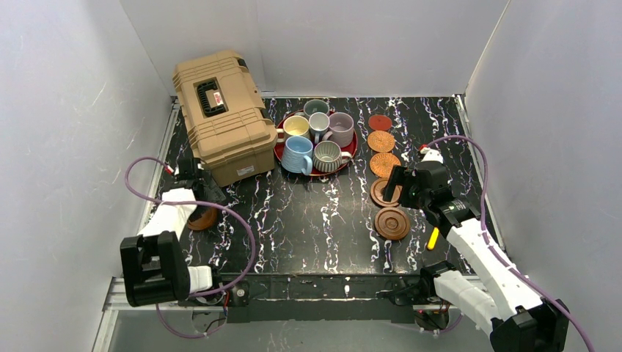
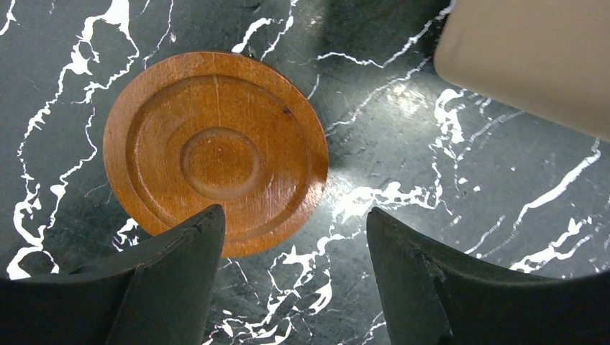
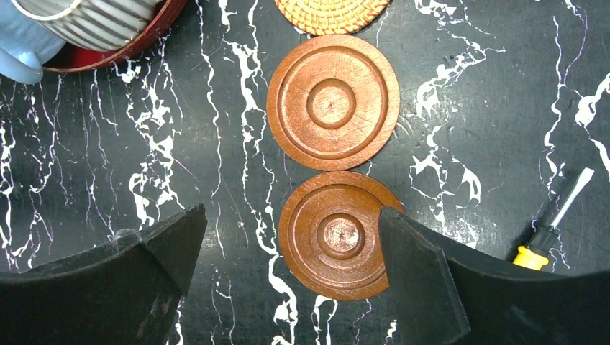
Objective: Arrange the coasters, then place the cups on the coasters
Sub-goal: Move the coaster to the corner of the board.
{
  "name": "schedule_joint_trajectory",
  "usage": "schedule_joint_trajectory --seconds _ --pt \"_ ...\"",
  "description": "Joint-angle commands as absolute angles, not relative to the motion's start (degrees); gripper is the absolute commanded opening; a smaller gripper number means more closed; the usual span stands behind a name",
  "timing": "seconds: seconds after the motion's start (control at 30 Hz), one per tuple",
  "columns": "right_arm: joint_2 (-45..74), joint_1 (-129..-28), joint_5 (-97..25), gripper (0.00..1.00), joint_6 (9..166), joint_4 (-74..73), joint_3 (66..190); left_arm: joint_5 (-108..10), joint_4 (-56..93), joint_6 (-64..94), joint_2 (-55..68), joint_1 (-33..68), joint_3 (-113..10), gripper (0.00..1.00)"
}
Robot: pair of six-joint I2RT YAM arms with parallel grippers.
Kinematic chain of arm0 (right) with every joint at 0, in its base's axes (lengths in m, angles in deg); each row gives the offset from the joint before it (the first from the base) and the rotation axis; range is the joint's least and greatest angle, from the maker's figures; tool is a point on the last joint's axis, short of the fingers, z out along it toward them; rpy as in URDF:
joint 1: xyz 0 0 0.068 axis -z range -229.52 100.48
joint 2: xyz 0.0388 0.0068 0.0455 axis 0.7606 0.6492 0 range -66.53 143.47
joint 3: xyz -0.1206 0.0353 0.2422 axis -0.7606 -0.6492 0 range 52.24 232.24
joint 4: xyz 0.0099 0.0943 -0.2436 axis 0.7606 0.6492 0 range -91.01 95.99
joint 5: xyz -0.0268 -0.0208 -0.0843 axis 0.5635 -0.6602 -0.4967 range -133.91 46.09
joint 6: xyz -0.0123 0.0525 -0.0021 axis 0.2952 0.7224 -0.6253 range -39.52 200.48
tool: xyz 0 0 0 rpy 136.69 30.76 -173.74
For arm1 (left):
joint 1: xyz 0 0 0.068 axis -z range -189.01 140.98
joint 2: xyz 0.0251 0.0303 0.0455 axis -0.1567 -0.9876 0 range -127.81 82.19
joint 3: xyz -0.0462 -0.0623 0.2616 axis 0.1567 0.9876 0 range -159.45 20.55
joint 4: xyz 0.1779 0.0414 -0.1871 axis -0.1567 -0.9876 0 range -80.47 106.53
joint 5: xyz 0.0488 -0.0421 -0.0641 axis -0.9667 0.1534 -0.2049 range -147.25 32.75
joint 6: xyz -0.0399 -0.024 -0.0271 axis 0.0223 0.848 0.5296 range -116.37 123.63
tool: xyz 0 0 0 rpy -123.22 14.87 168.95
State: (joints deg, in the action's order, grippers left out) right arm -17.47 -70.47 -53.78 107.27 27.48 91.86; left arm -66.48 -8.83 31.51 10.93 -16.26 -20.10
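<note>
The lone wooden coaster [image 2: 216,151] is seen flat on the table [image 2: 467,180], off to one side under the left claw [image 2: 295,215] (wide and empty, like the right claw [image 3: 291,215]), so it could be pushed away, not gripped.

I see a tan toolbox [image 1: 224,117], lid shut, at the far left of the black marbled surface [image 1: 308,220]. A red tray [image 1: 353,152] sits just beside it. A yellow-handled screwdriver [image 1: 433,238] lies near the right edge.
</note>
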Motion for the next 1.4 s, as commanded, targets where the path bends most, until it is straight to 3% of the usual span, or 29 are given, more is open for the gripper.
schedule_joint_trajectory --seconds 0.0,0.27,0.73,1.37 --pt "-19.01 -70.09 -53.73 0.98 106.70 27.01 93.25 -66.66 -6.58 30.13 7.91 -17.69 -20.89 0.70" --pt "-19.34 -70.04 -53.40 0.99 107.07 26.42 92.89 -62.31 -6.09 33.70 3.75 -14.37 -19.27 0.67" --pt "-19.29 -70.00 -53.62 0.99 106.63 27.20 94.16 -53.58 -9.22 47.96 14.38 -13.12 -7.81 0.59" --pt "-17.32 -70.00 -51.51 0.99 106.99 27.89 94.96 -58.78 -6.85 50.80 16.93 12.20 -7.04 0.54"
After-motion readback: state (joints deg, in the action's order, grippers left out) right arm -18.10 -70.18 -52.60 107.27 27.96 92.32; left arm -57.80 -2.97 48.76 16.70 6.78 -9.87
